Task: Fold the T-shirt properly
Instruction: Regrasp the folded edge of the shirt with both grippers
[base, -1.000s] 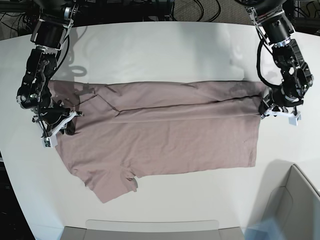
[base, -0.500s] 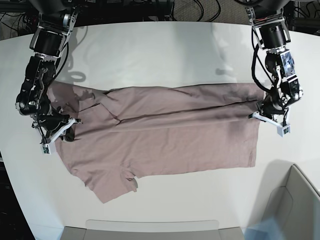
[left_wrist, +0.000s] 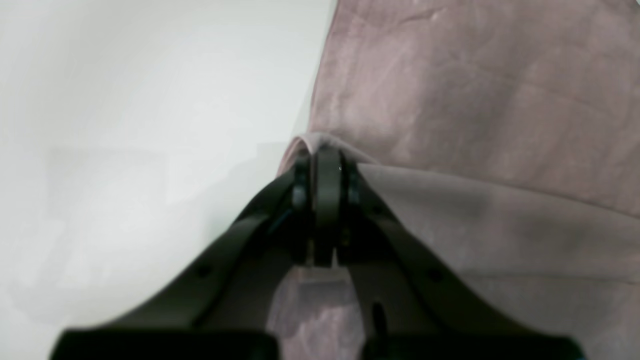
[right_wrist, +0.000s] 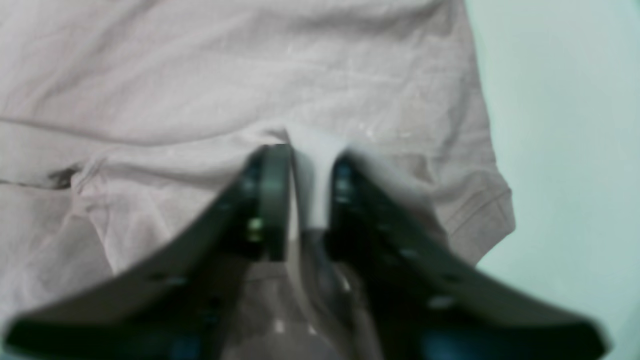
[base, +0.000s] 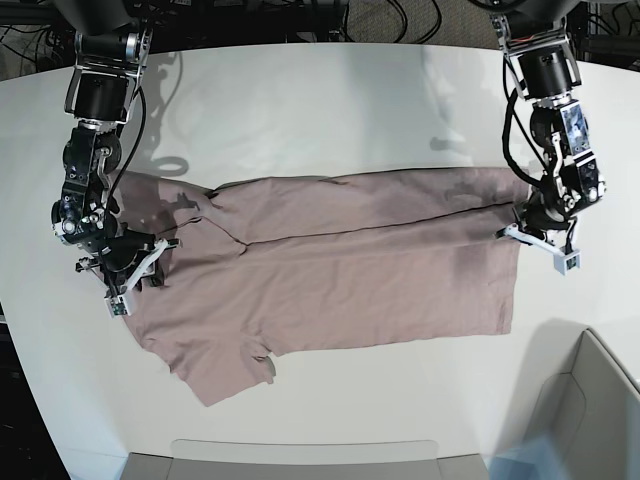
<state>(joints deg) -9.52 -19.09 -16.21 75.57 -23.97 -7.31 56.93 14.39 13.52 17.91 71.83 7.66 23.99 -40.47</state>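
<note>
The mauve-pink T-shirt (base: 340, 270) lies spread across the white table (base: 330, 110), its far long edge doubled over toward the front. My left gripper (base: 518, 228) is at the shirt's right edge. In the left wrist view it (left_wrist: 326, 155) is shut on a raised pinch of that cloth (left_wrist: 475, 100). My right gripper (base: 145, 262) is at the shirt's left end, near the sleeve. In the right wrist view it (right_wrist: 310, 150) is opening around a pale fold of the cloth (right_wrist: 250, 75). A sleeve (base: 225, 375) sticks out at the front left.
A grey box (base: 590, 410) stands at the front right corner. A flat grey tray (base: 300, 455) lies along the front edge. Dark cables (base: 400, 20) run behind the table's far edge.
The left gripper has kept hold of the cloth, and the right one is now opening. The right gripper has moved inward and toward the front, drawing the shirt's left end with it. The left gripper shifted slightly inward.
</note>
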